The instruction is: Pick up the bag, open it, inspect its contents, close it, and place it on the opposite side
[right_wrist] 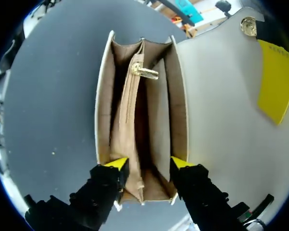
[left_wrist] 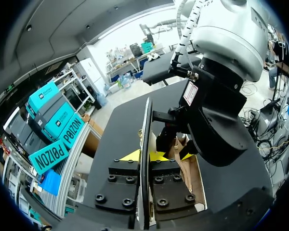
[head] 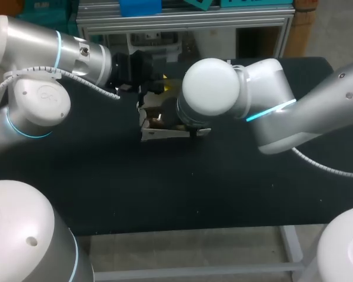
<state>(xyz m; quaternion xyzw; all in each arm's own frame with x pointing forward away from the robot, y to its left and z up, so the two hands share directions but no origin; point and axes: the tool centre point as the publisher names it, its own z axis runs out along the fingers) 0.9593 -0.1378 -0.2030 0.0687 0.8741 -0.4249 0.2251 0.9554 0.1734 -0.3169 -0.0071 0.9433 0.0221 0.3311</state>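
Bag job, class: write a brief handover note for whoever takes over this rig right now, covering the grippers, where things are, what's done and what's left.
Grippers: the left gripper is shut on the flap, holding it open. The right gripper is open, just above the bag's mouth, holding nothing.
Things: the bag stands about mid-table, its compartments and middle zip pocket exposed. No loose contents show, though the deeper parts are dark.
Done: bag opened.
Left: finish inspecting, close the flap, and place the bag on the opposite side.
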